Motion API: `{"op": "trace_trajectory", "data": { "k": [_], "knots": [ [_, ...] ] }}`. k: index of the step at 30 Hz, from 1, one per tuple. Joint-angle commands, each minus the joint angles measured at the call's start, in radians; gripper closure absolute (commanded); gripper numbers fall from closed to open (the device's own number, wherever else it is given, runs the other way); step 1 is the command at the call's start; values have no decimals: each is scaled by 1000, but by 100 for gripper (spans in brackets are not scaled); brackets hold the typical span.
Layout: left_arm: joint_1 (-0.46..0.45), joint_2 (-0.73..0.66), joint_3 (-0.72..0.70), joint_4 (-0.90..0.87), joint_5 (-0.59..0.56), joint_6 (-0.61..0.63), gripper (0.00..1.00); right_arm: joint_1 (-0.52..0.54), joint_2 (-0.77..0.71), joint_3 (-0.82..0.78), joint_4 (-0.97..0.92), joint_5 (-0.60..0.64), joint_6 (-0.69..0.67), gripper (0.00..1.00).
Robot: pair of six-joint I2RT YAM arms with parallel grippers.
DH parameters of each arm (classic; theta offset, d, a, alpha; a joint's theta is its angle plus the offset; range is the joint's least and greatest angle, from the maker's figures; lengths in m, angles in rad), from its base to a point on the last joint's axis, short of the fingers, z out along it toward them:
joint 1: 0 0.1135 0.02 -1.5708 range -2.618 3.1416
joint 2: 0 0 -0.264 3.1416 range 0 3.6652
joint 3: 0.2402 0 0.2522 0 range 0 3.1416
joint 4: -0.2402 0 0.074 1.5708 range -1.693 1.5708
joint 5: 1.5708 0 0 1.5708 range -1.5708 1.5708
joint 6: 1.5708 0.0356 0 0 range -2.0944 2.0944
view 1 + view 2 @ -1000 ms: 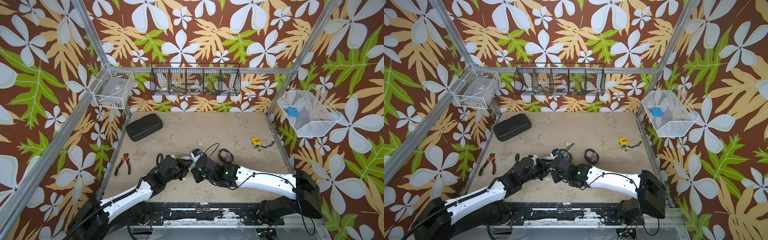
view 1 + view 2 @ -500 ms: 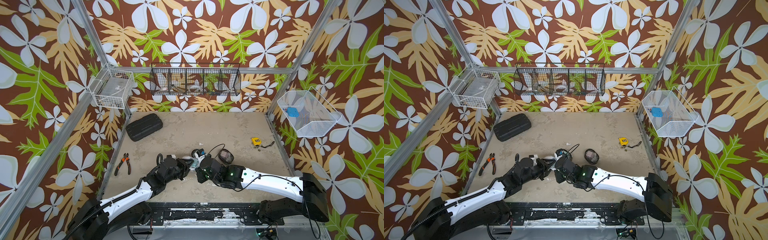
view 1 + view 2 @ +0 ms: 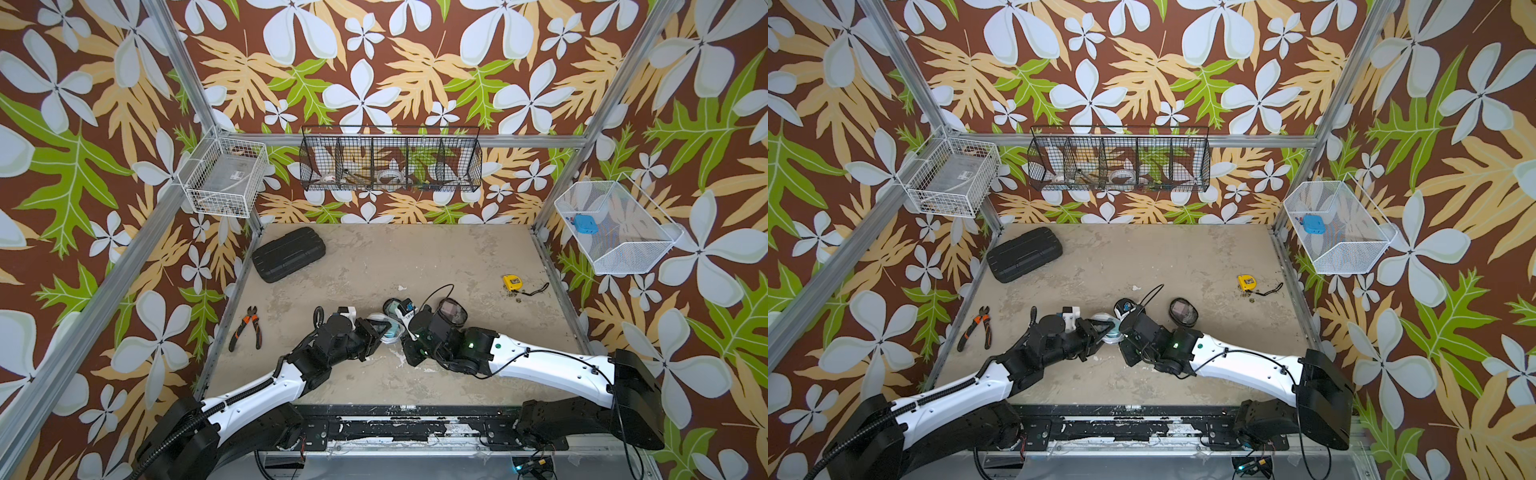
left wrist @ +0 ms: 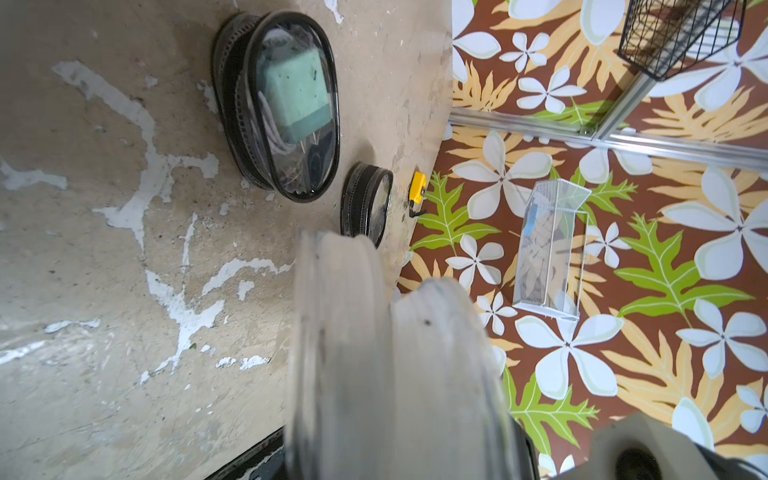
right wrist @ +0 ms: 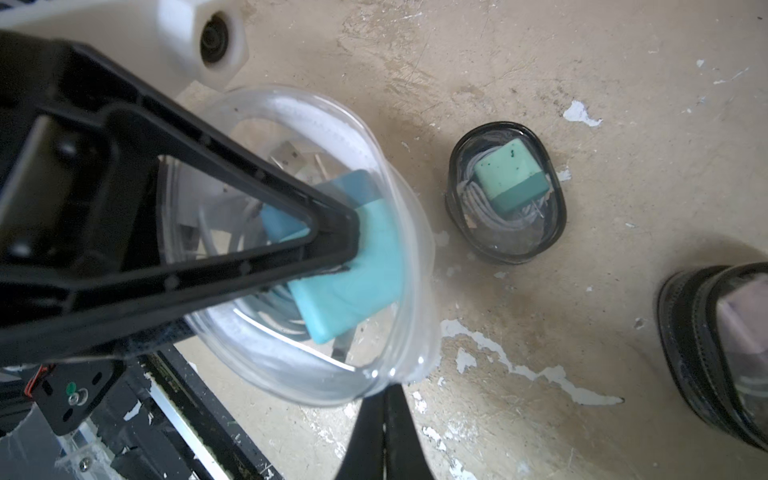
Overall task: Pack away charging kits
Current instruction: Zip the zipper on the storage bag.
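The left jaws are partly closed on the clear pouch (image 5: 409, 266), one finger (image 5: 332, 237) inside beside the teal plug (image 5: 353, 299). The pouch's long way points at the right jaws, which are shut tight, maybe pinching its rim.

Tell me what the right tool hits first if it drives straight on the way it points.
The clear pouch: the shut right tool aims at its near rim and seems to touch it, though depth is unclear. The teal plug lies inside, beyond.
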State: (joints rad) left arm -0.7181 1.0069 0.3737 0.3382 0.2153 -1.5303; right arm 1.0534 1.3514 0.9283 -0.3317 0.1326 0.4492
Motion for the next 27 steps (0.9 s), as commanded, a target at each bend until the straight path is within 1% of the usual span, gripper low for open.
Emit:
{"op": "trace_trajectory", "data": {
  "k": [1,4,8,11,14,16,18,19,21,23,26,27],
  "knots": [
    [17,-23,-21,1,144,117,100,-22,-5,7,-93,117,-79,100],
    [40,-29,-28,1,230,183,100,-36,-8,8,-95,137,-103,100],
    [60,-49,-16,-72,306,287,100,-39,-9,41,-114,195,-106,100],
    [73,-62,-17,-74,363,341,100,-38,-5,45,-95,166,-116,100],
    [95,-63,1,-100,414,417,100,-40,6,28,-50,88,-144,100],
    [113,-62,25,-155,435,489,100,-40,7,25,-35,-36,-186,100],
    [120,-71,50,-199,430,566,100,-40,-18,32,-59,-142,-215,100],
    [123,-75,65,-234,417,608,100,-40,-42,40,-94,-157,-221,97],
    [123,-75,84,-261,413,683,100,-49,-104,63,-176,-164,-244,85],
    [123,-67,85,-228,460,730,100,-88,-170,88,-234,-225,-264,80],
    [123,-24,96,-177,584,781,99,-175,-250,101,-211,-394,-266,69],
    [121,-7,107,-175,627,805,99,-206,-262,100,-179,-468,-257,62]
  ]
}}
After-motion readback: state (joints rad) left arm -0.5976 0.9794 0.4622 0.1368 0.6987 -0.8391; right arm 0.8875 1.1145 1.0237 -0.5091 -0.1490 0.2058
